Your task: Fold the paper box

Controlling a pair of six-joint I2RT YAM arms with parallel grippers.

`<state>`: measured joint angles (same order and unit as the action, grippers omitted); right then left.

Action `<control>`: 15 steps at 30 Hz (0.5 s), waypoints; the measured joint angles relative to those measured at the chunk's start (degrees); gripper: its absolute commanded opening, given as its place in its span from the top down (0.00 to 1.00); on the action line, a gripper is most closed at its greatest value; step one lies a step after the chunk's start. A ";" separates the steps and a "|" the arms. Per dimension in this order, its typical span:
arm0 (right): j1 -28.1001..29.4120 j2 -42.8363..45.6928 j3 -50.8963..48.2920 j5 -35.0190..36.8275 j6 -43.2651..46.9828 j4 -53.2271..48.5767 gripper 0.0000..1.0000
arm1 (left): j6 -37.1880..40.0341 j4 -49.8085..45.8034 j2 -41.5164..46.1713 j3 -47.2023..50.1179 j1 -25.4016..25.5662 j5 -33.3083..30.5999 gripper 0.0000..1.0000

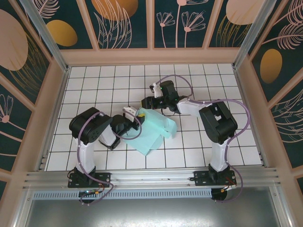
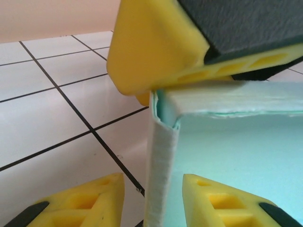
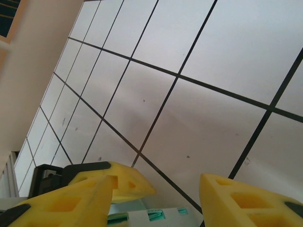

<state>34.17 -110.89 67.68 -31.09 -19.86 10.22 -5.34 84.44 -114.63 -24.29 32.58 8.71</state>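
Note:
The paper box (image 1: pixel 154 131) is pale light-blue card lying half folded at the middle of the tiled floor. In the left wrist view one folded wall (image 2: pixel 163 170) of it stands upright between my left gripper's (image 2: pixel 152 179) yellow fingers, with a gap on each side, so the gripper is open. A yellow finger (image 2: pixel 156 47) of the right gripper rests on the box's top edge (image 2: pixel 227 97). From above, the left gripper (image 1: pixel 135 115) and right gripper (image 1: pixel 144 105) meet at the box's far left corner. The right gripper (image 3: pixel 156 182) is open above the box's slotted edge (image 3: pixel 156 216).
White tiles with black grout (image 1: pixel 109 80) surround the box. Peach walls (image 1: pixel 151 56) close the cell at the back and sides. A metal rail (image 1: pixel 151 177) runs along the near edge by the arm bases.

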 measured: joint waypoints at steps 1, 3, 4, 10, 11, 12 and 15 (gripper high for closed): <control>0.17 0.11 -0.17 0.24 0.07 0.17 0.49 | 0.00 -0.31 0.37 0.26 0.00 -0.33 0.64; 0.55 0.48 -0.74 0.98 0.44 0.74 0.49 | 0.00 -1.18 1.01 0.55 0.00 -1.22 0.65; 0.74 0.81 -1.11 1.36 0.50 0.98 0.49 | -0.02 -1.66 1.20 0.57 0.00 -1.66 0.66; 1.68 2.67 -2.86 3.06 1.84 1.11 0.49 | 0.20 -6.10 1.44 -1.36 0.02 -1.68 0.72; 1.79 2.80 -2.97 3.30 1.97 1.14 0.49 | 0.26 -7.13 1.44 -2.12 0.07 -1.44 0.73; 1.84 2.91 -3.04 3.69 1.99 1.16 0.49 | 0.33 -7.80 1.44 -2.64 0.09 -1.27 0.74; 1.90 3.23 -3.30 4.35 2.27 1.18 0.49 | 0.48 -9.01 1.33 -3.72 0.17 -0.96 0.76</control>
<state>36.07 -107.66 64.38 -26.74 -17.58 11.40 -4.86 75.44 -113.30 -28.01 32.75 7.75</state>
